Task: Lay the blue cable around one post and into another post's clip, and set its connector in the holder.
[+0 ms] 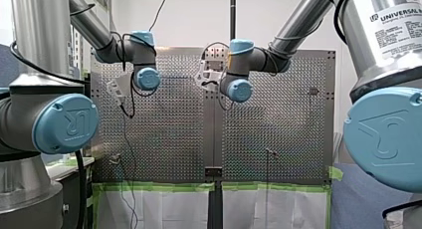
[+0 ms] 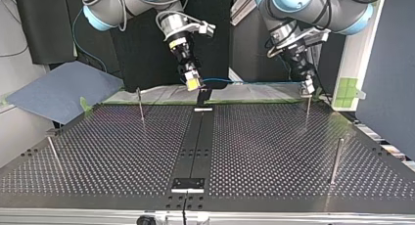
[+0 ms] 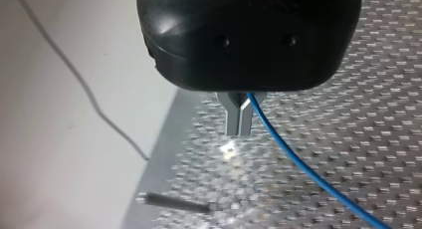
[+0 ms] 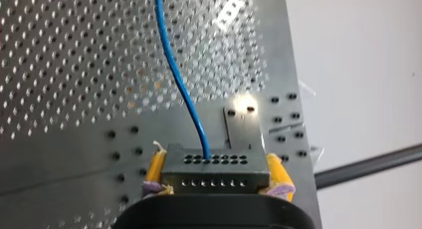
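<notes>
Our right gripper (image 4: 215,162) is clamped on the black connector (image 4: 215,175), with its yellow pads (image 4: 155,168) pressed against the block's two short sides. The connector's face, with its rows of small holes, points toward the wrist camera. The blue cable (image 4: 181,89) leaves one of those holes and runs off over the perforated table (image 4: 74,64). Just ahead of the connector a small metal plate (image 4: 242,122) with two screws sits on the table near its edge. Our left gripper (image 3: 238,125) has its metal fingers (image 3: 232,117) pinched together on the cable, which comes out beside them and slants away above the table. A thin post (image 3: 174,203) shows beside that gripper, close to the table's edge. In the top view the cable hangs almost level in the air between the two grippers, over the table's far edge. There the right gripper holds the connector above the far end of the dark centre strip (image 2: 195,142), and the left gripper hangs at the view's right, near the top of an upright far post (image 2: 308,112). We cannot tell whether they touch. Three more posts stand apart from the cable, one of them at the far left (image 2: 140,103).
</notes>
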Controlling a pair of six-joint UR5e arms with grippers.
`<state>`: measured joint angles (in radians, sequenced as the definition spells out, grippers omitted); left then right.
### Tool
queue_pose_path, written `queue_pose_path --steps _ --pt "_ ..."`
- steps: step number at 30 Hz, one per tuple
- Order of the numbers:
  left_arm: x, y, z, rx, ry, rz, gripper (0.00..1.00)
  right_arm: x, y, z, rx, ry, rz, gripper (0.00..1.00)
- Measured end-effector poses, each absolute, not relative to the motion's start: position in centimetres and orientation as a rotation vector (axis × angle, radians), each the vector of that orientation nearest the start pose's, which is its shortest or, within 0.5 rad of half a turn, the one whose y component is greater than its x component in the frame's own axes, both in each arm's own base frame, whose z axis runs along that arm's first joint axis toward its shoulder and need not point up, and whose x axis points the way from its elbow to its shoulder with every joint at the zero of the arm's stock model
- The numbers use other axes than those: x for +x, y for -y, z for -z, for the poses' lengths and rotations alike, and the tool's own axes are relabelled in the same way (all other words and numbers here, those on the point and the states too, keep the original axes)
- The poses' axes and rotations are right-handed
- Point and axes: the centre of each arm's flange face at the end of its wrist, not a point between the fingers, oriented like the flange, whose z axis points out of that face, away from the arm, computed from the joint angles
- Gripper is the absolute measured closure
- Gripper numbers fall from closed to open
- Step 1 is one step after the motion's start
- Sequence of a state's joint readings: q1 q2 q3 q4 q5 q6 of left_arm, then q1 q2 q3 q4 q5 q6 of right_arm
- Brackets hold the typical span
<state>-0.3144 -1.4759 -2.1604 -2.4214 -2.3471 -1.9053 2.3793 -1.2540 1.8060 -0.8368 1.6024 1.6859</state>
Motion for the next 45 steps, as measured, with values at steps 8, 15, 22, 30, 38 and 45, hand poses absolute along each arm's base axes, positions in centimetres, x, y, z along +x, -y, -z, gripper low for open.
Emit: queue_pose_path --steps 8,15,22,30,38,45 --pt "36.2 17.1 -36.6 -0.692 -1.178 0.030 0.99 53.1 31.7 -31.2 1.483 0.664 -2.084 1.00" --pt "37.2 16.3 -39.2 -0.697 -1.158 0.029 0.99 54.6 32.3 -31.9 1.527 0.648 -2.092 1.00" --pt "38.7 14.7 -41.8 -0.709 -1.133 0.050 0.99 55.7 32.8 -33.6 1.517 0.644 -2.114 1.00" --pt "39.8 12.7 -44.0 -0.711 -1.123 0.061 0.99 57.2 33.6 -35.0 1.514 0.640 -2.125 1.00" --pt "41.8 10.7 -44.9 -0.708 -1.134 0.057 0.99 58.5 34.0 -37.2 1.491 0.621 -2.148 1.00" --pt "43.8 8.8 -46.3 -0.705 -1.101 0.073 0.99 59.3 34.4 -39.6 1.457 0.605 -2.168 1.00"
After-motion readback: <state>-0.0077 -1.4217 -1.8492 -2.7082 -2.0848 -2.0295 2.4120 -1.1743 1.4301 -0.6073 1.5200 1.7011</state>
